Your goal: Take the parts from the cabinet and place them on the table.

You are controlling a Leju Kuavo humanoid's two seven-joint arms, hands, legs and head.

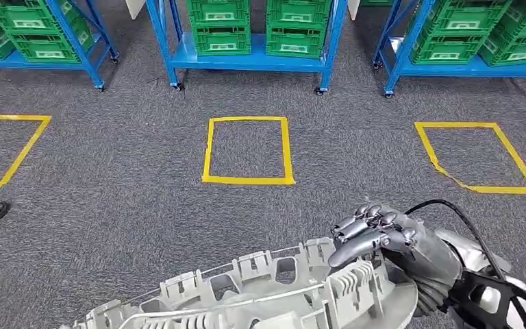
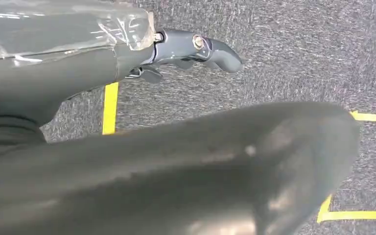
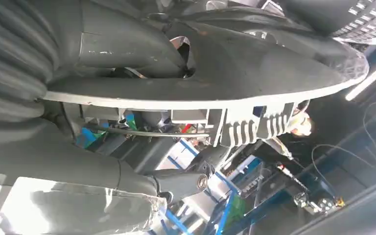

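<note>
The part (image 1: 260, 295) is a wide, pale grey moulded piece with ribs and cut-outs, and I carry it low in front of my body, above the carpet (image 1: 123, 205). It lies nearly flat, I think because a piece this broad and thin is easier to keep steady when it is level.

My right hand (image 1: 377, 236) is at the right end of the part. The fingers are curled over the top edge and press down on the ribs there, so this hand grips the part. In the right wrist view the flat rim of the part (image 3: 200, 100) runs straight across, just beside my thumb (image 3: 127, 49).

My left hand (image 2: 191, 49) appears in the left wrist view, one dark finger pointing out, with a dark blurred shape close below it. This hand does not hold the part.

Further out there is a square of yellow tape (image 1: 248, 151) on the carpet, then blue racks (image 1: 246, 60) with green crates (image 1: 220, 27). I see no surface yet, so I judge the placing is not near
</note>
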